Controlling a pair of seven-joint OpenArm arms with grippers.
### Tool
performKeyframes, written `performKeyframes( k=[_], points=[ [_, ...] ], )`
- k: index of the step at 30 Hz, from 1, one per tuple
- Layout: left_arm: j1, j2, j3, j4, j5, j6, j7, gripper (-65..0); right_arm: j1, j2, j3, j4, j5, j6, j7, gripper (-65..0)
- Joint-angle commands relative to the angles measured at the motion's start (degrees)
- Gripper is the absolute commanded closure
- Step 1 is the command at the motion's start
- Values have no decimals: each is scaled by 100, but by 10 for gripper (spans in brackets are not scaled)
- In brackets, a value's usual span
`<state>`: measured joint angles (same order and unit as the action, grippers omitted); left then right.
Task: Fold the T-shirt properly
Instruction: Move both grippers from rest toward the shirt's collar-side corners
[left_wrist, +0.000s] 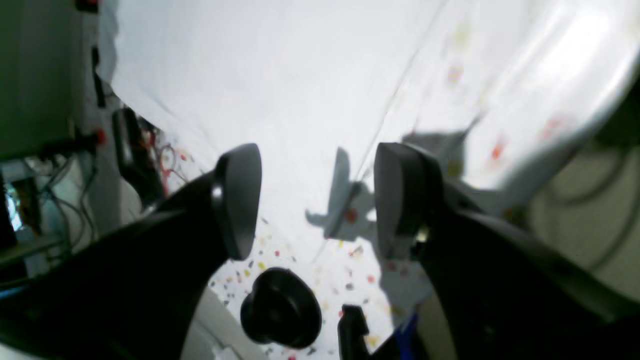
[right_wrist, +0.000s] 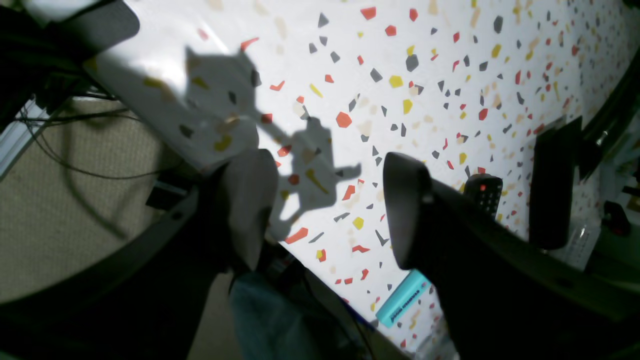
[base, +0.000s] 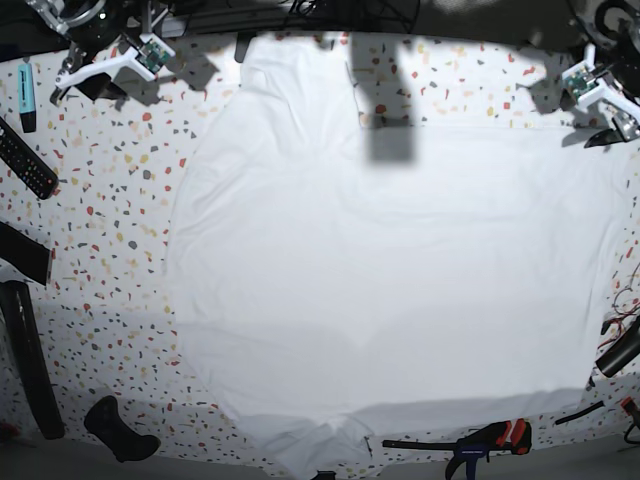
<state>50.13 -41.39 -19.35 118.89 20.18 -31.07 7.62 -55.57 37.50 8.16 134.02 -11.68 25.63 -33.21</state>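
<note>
Near edge, right: a clamp (base: 480, 440) with a red and black handle lies on the table just below the shirt's near hem.
Near edge, left: a black handle-like object (base: 118, 428) lies on the tabletop, with a long dark strip (base: 30, 360) at the far left border.
Table: a white speckled terrazzo tabletop (base: 110, 230) with red, yellow and grey flecks.
T-shirt (base: 390, 270): spread flat across the middle and right of the table, its edges reaching from near the front border to the far border; faint creases run across it, and a dark rectangular shadow falls on its far part. In the left wrist view the white cloth (left_wrist: 280, 90) fills the upper middle.
Left side, middle: a black remote control (base: 25, 158) lies on the table; it also appears in the right wrist view (right_wrist: 482, 192). A dark flat object (base: 22, 252) lies nearer than it.
Far left: a turquoise marker (base: 26, 92) lies on the table, seen too in the right wrist view (right_wrist: 402, 297).
Right gripper (right_wrist: 330, 210): fingers spread wide with nothing between them, above bare speckled table at the far left corner (base: 115, 60), away from the shirt.
Left gripper (left_wrist: 317, 200): fingers spread wide, empty, above the shirt's edge and bare table at the far right corner (base: 598, 92).
</note>
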Motion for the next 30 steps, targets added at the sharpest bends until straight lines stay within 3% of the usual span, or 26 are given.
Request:
performKeyframes(
  k=[1, 3, 5, 13, 15, 20, 23, 28, 30],
  points=[
    [-20, -153, -42, -195, 48, 254, -343, -344, -48, 44, 28, 98, -13, 13, 186, -365],
    [-96, -297, -42, -769, 160, 601, -874, -344, -46, 44, 28, 98, -13, 11, 319, -365],
    [-273, -389, -42, -1325, 243, 741, -1163, -344, -46, 44, 28, 98, -13, 11, 448, -365],
    [-1244, -437, 348, -2717, 238, 745, -1633, -344, -46, 42, 28, 98, -9, 11, 776, -365],
    [-1495, -437, 710, -2889, 378, 745, -1624, -344, -46, 39, 28, 98, -9, 11, 774, -365],
    [-2059, -439, 1832, -3222, 1582, 894, -1263, -344, -46, -26, 28, 98, 9, 9, 772, -365],
    [-2337, -459, 2367, -3357, 1602, 1425, -629, -344, -48, -85, 28, 98, 11, 9, 772, -365],
    [-2452, -754, 2863, -3571, 1604, 1460, -448, -342, -48, -83, 28, 98, 37, 9, 723, -365],
    [-2411, -852, 2894, -3595, 1602, 1460, -378, -291, -46, -83, 28, 98, 361, 9, 601, -365]
  ],
)
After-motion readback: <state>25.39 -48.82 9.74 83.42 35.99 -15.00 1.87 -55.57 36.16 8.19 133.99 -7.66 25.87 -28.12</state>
